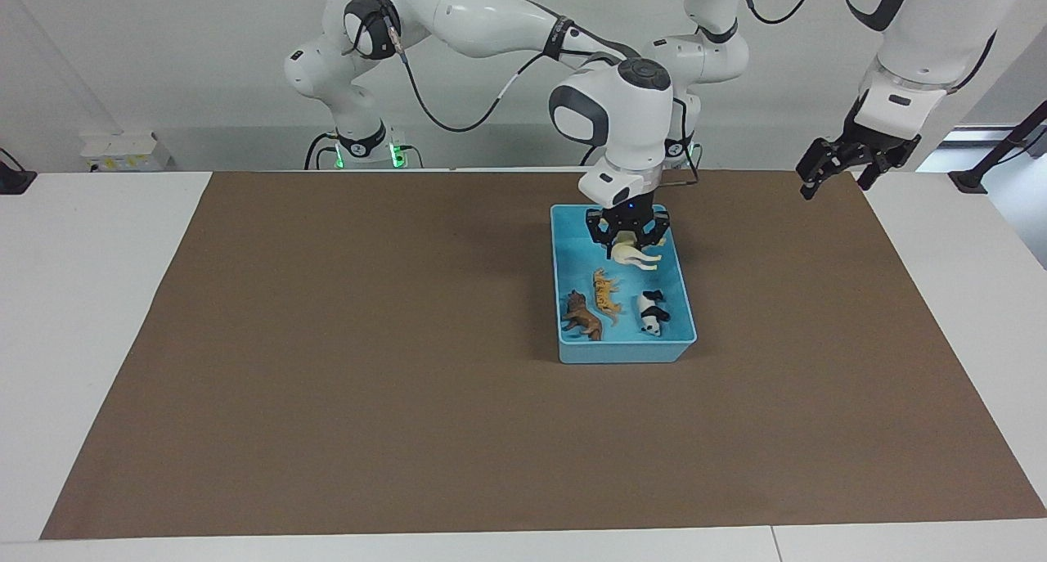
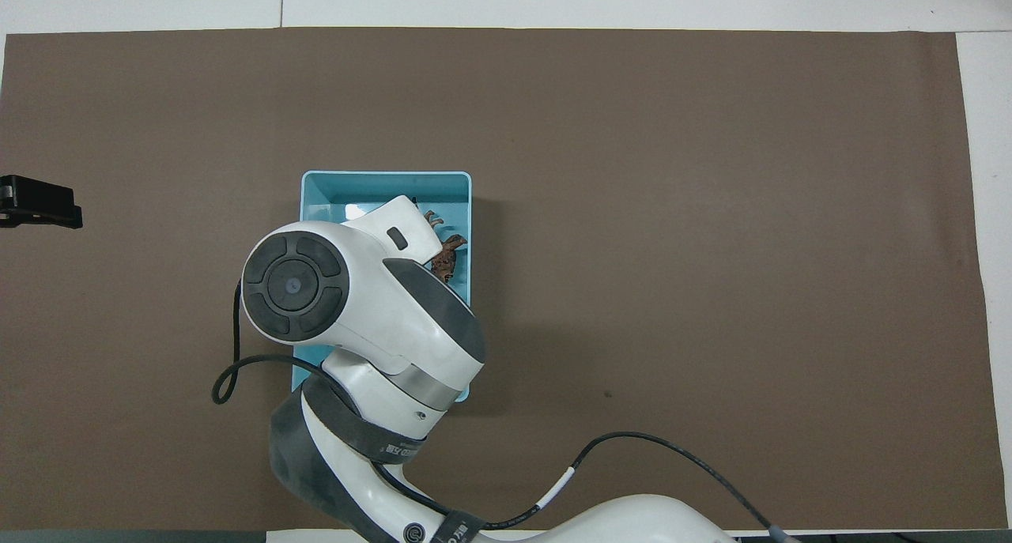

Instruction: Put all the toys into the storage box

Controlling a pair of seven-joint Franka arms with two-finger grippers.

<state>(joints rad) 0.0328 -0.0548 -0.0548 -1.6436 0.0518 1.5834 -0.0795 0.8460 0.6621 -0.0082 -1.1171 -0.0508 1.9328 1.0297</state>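
The light blue storage box [image 1: 626,352] stands on the brown mat, toward the left arm's end and near the robots. In it lie the brown animal [image 1: 582,315], the orange tiger [image 1: 605,292] and the panda [image 1: 652,312]. The cream-white horse [image 1: 636,256] is just under my right gripper, over the box. My right gripper [image 1: 628,236] is above the box, right over the horse, its fingers spread on either side of the horse's back. In the overhead view the right arm covers most of the box [image 2: 386,178]; only the brown animal [image 2: 447,260] shows.
My left gripper [image 1: 834,173] waits in the air, open, over the mat's edge at the left arm's end; it also shows in the overhead view [image 2: 39,203]. The brown mat [image 1: 327,341] covers most of the white table.
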